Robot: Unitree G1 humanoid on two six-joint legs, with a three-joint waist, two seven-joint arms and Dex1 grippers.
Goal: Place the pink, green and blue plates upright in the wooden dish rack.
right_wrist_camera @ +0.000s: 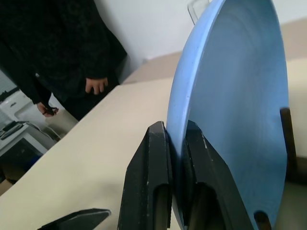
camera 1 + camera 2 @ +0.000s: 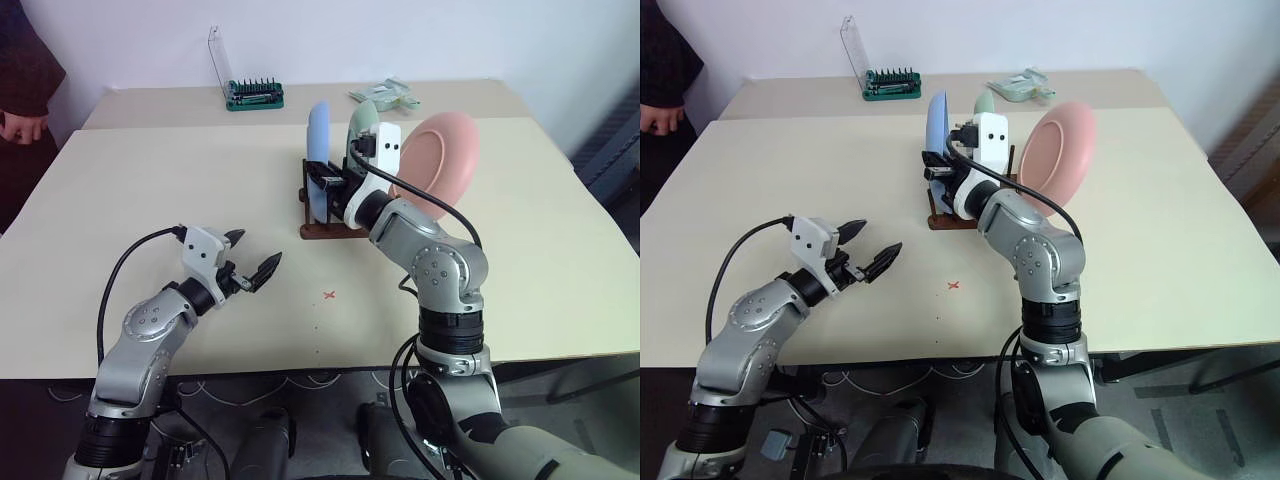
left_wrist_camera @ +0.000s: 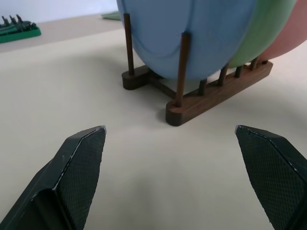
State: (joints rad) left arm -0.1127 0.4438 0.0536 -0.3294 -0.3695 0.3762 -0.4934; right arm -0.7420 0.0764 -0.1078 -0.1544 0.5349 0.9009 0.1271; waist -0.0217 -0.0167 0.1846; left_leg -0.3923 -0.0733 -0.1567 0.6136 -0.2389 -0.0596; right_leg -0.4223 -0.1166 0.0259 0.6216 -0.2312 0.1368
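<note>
While the right hand (image 1: 177, 143) pinches the round blue plate's (image 1: 230, 96) rim in the dark wooden peg rack (image 3: 216, 91) at frame centre, a sideways release could topple it; the left hand (image 2: 252, 268) gapes wide, empty.

We look down and forward from two head cameras set side by side, seeing the beige table (image 2: 150, 180) from its near edge to the far wall. Both eyes share the same scene, slightly offset: both arms, the wooden dish rack (image 2: 325, 228) mid-table, and a person (image 2: 25, 70) at the far left edge.

Our left wrist camera sits low over the tabletop, looking level along its fingers (image 3: 79, 163) at the rack (image 3: 216, 93) nearby.

Our right wrist camera is pressed very close to the blue plate (image 1: 235, 96), facing along its rim toward the person (image 1: 72, 52) beyond.
</note>
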